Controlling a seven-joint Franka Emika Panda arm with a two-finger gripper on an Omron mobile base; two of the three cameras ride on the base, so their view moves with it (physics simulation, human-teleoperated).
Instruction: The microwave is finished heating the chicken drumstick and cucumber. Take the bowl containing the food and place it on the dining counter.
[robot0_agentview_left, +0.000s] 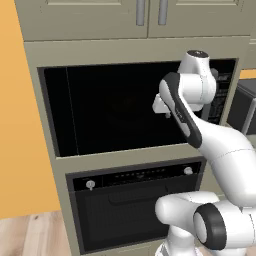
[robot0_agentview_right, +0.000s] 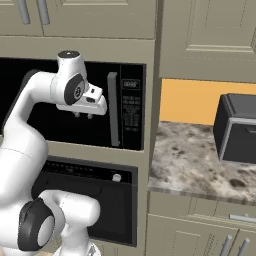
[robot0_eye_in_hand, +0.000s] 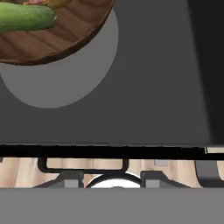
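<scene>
We see the arm rise from the base, bend at a dark elbow and reach up to the microwave (robot0_agentview_left: 125, 107); the gripper (robot0_agentview_right: 83, 115) hangs from a level hand, fingers pointing down, in front of the dark, shut door; the two fingertips (robot0_eye_in_hand: 72, 179) stand a little apart with nothing between them, part-way open. Beyond the fingertips, up and to the left in the hand view, the bowl (robot0_eye_in_hand: 65, 37) sits on the pale turntable dish (robot0_eye_in_hand: 65, 83) on the microwave floor, well apart from the fingers; the cucumber (robot0_eye_in_hand: 26, 17) lies inside it, and a scrap of the chicken drumstick (robot0_eye_in_hand: 54, 3) shows at the top edge. Just right of the gripper in the right base view stand the vertical grey handle (robot0_agentview_right: 113, 109) and the button panel (robot0_agentview_right: 131, 107); below the fingers is the black oven (robot0_agentview_left: 135, 205); far right, a small dark toaster oven (robot0_agentview_right: 237, 127) rests on a speckled counter (robot0_agentview_right: 190, 160).
</scene>
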